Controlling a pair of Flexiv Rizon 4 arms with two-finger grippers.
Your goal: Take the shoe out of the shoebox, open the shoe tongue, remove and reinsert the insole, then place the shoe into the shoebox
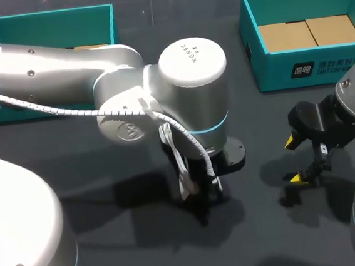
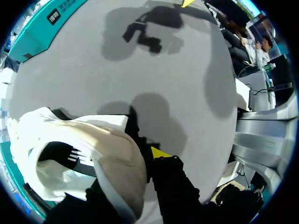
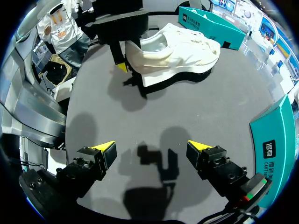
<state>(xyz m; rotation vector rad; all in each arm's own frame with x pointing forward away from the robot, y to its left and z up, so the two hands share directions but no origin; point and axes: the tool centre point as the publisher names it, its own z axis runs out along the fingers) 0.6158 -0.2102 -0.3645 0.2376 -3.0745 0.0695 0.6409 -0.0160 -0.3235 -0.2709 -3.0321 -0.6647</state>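
Note:
A white shoe (image 3: 180,51) hangs a little above the dark table, its shadow beneath it. My left gripper (image 3: 122,56) is shut on its heel. In the left wrist view the heel wall of the shoe (image 2: 88,149) sits between the fingers, with one yellow tip (image 2: 159,152) outside it. From the head view the left wrist covers the left gripper (image 1: 199,197) and the shoe. My right gripper (image 1: 294,159) stands open and empty at the right, well apart from the shoe, its own gripper (image 3: 150,148) facing the shoe's side.
An open teal shoebox (image 1: 309,67) lined with cardboard stands at the back right. A second teal box (image 1: 47,20) sits at the back left behind my left arm. Bare table lies between the two grippers.

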